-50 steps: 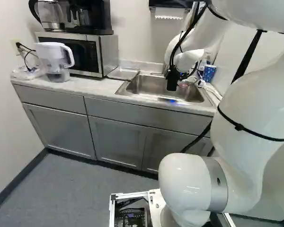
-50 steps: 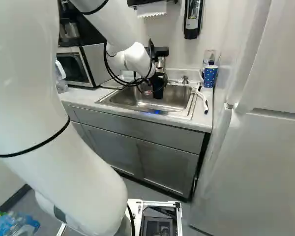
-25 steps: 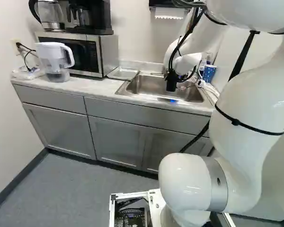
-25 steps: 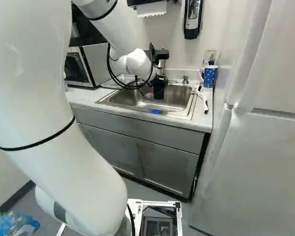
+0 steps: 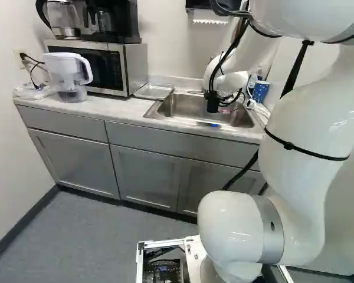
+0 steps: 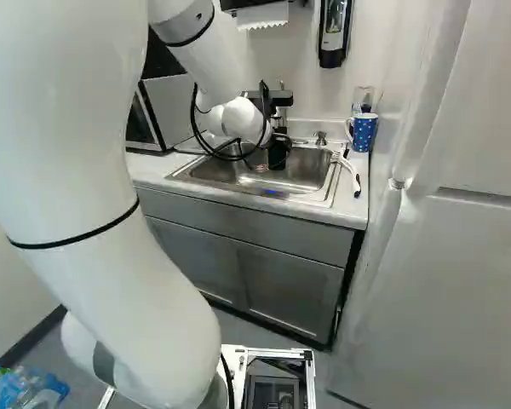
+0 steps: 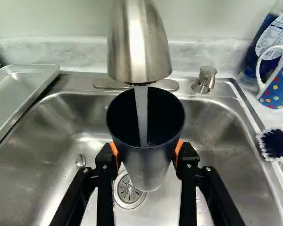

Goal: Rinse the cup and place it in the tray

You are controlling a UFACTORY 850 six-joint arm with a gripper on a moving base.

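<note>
Wrist view: rinsing looks to be the step in hand. Starting at the side where the job should end, the metal tray (image 7: 19, 92) lies on the worktop (image 5: 115, 106), just beside the sink (image 7: 33, 127). The drain strainer (image 7: 129, 189) shows in the basin, beneath and beyond the claw. Over the basin, the faucet head (image 7: 137, 42) runs a stream of water (image 7: 141, 113) straight into the tumbler's open mouth.

The claw (image 7: 146, 151) is closed around the tumbler (image 7: 155, 162), its orange pads (image 7: 115, 149) pressing from two opposite sides below the rim. So the tumbler sits between the fingers, mouth up, held above the basin and well apart from the tray.

I judge that the next move, once it has rinsed enough, is to draw the tumbler out from under the faucet, tip the water into the basin, then carry it across and lower it onto the tray. A wet wall might slip, and the rim could knock the faucet head.

Farther along, the soap pump (image 7: 206, 79) and polka-dot mug (image 7: 278, 84) stand apart from the tumbler.
</note>
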